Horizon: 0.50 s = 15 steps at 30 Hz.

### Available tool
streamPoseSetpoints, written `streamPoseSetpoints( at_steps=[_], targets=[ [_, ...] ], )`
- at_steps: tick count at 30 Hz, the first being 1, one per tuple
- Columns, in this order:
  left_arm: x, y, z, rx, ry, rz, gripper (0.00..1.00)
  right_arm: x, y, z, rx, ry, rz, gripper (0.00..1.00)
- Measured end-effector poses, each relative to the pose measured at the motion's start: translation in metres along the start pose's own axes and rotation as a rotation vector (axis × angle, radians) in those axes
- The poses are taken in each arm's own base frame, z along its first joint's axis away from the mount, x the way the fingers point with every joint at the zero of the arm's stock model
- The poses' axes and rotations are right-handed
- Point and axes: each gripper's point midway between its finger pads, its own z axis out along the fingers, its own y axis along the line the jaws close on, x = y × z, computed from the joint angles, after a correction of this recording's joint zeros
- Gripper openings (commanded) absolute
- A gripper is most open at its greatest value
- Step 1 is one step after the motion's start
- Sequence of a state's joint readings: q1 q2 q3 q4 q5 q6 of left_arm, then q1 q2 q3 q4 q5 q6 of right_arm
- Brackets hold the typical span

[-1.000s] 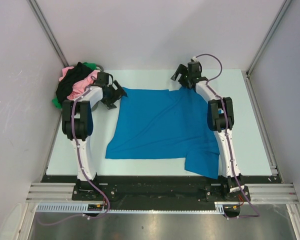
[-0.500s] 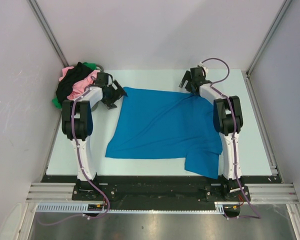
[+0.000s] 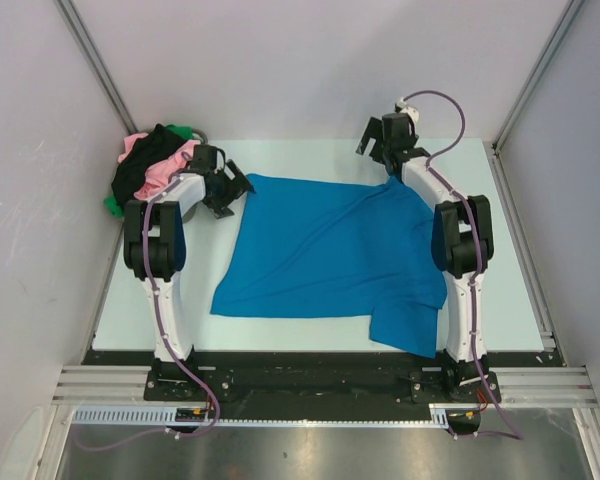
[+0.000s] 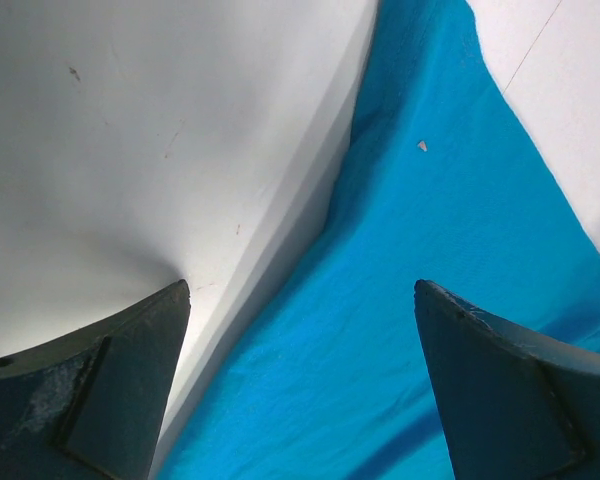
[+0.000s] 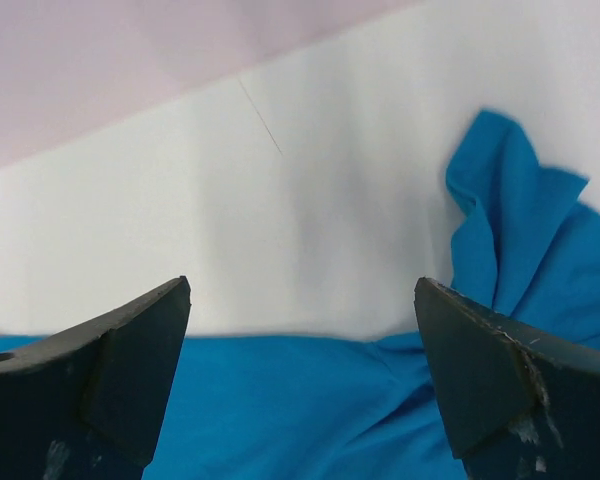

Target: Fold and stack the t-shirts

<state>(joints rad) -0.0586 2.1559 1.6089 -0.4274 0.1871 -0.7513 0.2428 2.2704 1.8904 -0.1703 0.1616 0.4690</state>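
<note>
A bright blue t-shirt (image 3: 325, 255) lies spread flat on the pale table (image 3: 280, 155), its near right corner reaching the table's front edge. My left gripper (image 3: 236, 188) hangs open at the shirt's far left corner; in the left wrist view the blue t-shirt (image 4: 420, 300) fills the space between the fingers without being pinched. My right gripper (image 3: 372, 146) stands open above the shirt's far right edge, and the right wrist view shows the blue t-shirt (image 5: 310, 410) below with a bunched fold at the right. Pink, black and green t-shirts (image 3: 150, 165) lie heaped at the far left corner.
White walls enclose the table on the left, back and right. The heap of shirts sits right behind my left arm's wrist. The bare table (image 5: 280, 230) stretches beyond the shirt's far edge toward the back wall.
My right gripper has opened fully and moved up and back toward the rear wall. The left arm has stayed put.
</note>
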Motion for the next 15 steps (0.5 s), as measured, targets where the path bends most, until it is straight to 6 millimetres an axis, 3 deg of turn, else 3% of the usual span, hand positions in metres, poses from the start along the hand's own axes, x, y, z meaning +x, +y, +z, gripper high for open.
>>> streamPoseSetpoints(
  at_steps=[4, 8, 12, 15],
  targets=[
    [0.0, 0.0, 0.0, 0.001, 0.0, 0.0, 0.99, -0.04, 0.015, -0.015, 0.002, -0.079, -0.025, 1.0],
    [0.0, 0.0, 0.0, 0.001, 0.0, 0.0, 0.99, -0.058, 0.018, -0.022, 0.018, -0.109, -0.027, 1.0],
    [0.0, 0.0, 0.0, 0.0, 0.0, 0.0, 0.99, -0.054, 0.006, -0.018, 0.068, -0.089, -0.032, 0.99],
    [0.0, 0.0, 0.0, 0.001, 0.0, 0.0, 0.99, -0.041, -0.008, -0.01, 0.118, -0.05, -0.044, 0.97]
  ],
)
